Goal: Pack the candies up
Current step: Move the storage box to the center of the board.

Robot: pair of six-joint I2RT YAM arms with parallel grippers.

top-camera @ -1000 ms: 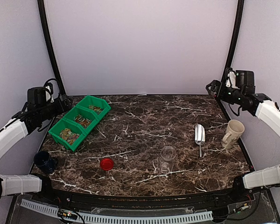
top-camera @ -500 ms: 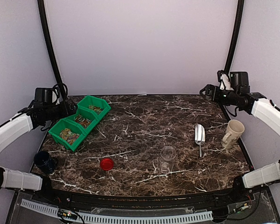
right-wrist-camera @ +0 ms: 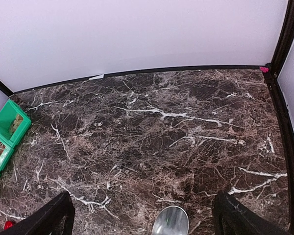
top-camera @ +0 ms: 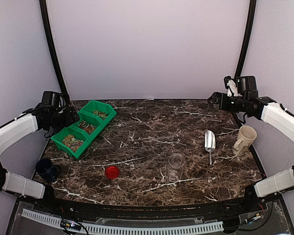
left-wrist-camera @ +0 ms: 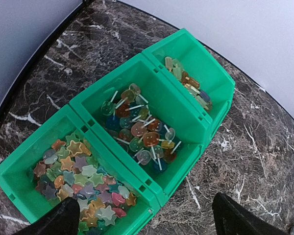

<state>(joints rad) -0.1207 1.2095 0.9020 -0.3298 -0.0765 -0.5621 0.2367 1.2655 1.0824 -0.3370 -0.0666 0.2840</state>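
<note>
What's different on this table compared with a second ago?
Both arms swung inward: the left gripper toward the green bins, the right gripper leftward over the far right corner of the table. Both are open and hold nothing. The candies, red lid, jar, scoop and mug stayed put.

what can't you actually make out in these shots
Candies in the far bin: left wrist view, partly hidden by its wall.
Scoop: right wrist view, cut off by the bottom edge.
Dark cup: top view, inside too dark and small to tell.
</note>
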